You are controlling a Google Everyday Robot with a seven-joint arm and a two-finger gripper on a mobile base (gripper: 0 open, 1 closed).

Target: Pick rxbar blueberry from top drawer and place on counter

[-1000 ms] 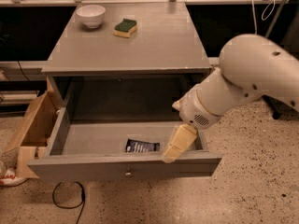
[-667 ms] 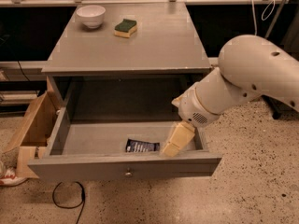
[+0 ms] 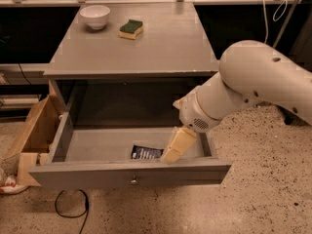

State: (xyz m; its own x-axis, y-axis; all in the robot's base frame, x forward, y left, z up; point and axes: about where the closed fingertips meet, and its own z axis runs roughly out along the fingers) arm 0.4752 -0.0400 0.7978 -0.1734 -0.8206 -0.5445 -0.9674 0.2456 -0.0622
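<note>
The top drawer (image 3: 97,174) is pulled open, with a small round knob on its front panel. The rxbar blueberry (image 3: 145,153), a dark flat wrapper with white lettering, lies flat on the drawer floor near the front. My gripper (image 3: 176,146) reaches down into the drawer from the right, its cream-coloured tip just right of the bar and partly over its right end. The white arm covers the drawer's right rear corner. The grey counter (image 3: 161,43) lies above the drawer.
A white bowl (image 3: 95,16) and a green-and-yellow sponge (image 3: 131,29) sit at the back of the counter. An open cardboard box (image 3: 34,130) stands on the floor left of the cabinet. A black cable (image 3: 68,206) loops on the speckled floor in front.
My gripper has edged slightly left toward the bar's right end. The bar has not moved.
</note>
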